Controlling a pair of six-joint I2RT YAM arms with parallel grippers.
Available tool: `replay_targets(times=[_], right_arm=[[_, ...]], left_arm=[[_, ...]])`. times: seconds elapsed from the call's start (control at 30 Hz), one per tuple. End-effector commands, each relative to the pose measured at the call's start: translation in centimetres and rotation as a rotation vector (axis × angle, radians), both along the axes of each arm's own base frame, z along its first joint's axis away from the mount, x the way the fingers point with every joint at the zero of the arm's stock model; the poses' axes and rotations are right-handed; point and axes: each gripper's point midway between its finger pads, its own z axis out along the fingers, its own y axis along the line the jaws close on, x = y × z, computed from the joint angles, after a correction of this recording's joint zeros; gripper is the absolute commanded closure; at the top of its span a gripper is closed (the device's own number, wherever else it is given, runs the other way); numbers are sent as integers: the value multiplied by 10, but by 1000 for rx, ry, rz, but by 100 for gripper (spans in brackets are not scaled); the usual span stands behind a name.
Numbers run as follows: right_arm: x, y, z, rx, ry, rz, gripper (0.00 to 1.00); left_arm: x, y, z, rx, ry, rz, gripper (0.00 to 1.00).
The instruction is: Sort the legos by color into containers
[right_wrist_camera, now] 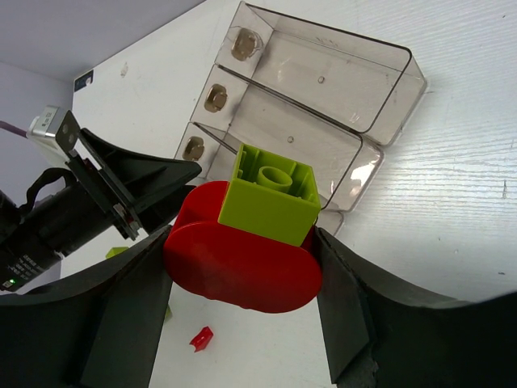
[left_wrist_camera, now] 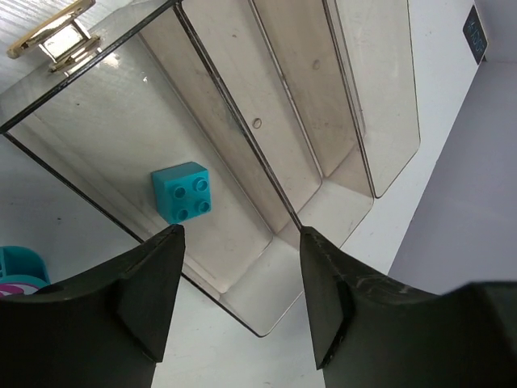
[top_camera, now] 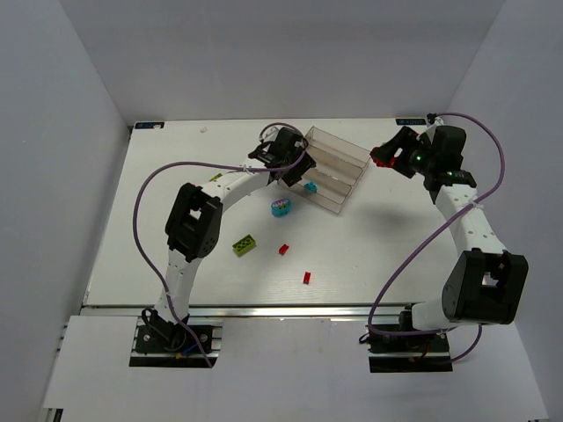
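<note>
Brick (left_wrist_camera: 182, 191) in tray (top_camera: 339, 154); other bricks (top_camera: 244, 245) loose before it.

Overhead and both wrists on tray (top_camera: 339, 163)

Clear, faintly smoky tray (left_wrist_camera: 227, 97) with gold-coloured fittings; cyan brick (left_wrist_camera: 182, 191) inside. On white table (top_camera: 176, 167): cyan-and-magenta brick (top_camera: 280, 207), lime green brick (top_camera: 244, 245), two red bricks (top_camera: 284, 249) (top_camera: 307, 278). Between black fingers (right_wrist_camera: 129, 315), red piece (right_wrist_camera: 242, 267) topped by lime green block (right_wrist_camera: 271, 194). White-and-black arms (top_camera: 233, 186), purple cables (top_camera: 139, 211).

Left fingers (left_wrist_camera: 121, 311) spread; right fingers (right_wrist_camera: 349, 323) apparently clamp a lego (right_wrist_camera: 242, 271).
</note>
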Motion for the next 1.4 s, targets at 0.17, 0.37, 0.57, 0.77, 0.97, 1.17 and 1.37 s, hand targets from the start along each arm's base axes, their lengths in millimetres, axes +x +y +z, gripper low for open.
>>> replay_targets(times=[0.17,0.37,0.57,0.77,0.97,1.17,1.37], right_arm=[[-10,12,16,-17,-115,151,100],[-44,52,28,-40,-339,600,100],[-75,70,32,-121,-537,1010,100],[-83,60,-4,-488,-616,1229,100],[-90,75,-15,-743,-719,1243,100],[-97,95,-3,-883,-795,1264,100],[-103,109,-17,-996,-811,1300,100]], left_arm=[[1,-22,78,-87,-168,-108,55],[-33,-4,132,12,-362,-354,93],[-97,39,144,72,-492,-553,29],[-135,41,151,1,-523,-695,12],[-136,28,164,-83,-582,-757,10],[-136,3,157,-186,-514,-775,9],[-144,-7,145,-243,-460,-803,9]])
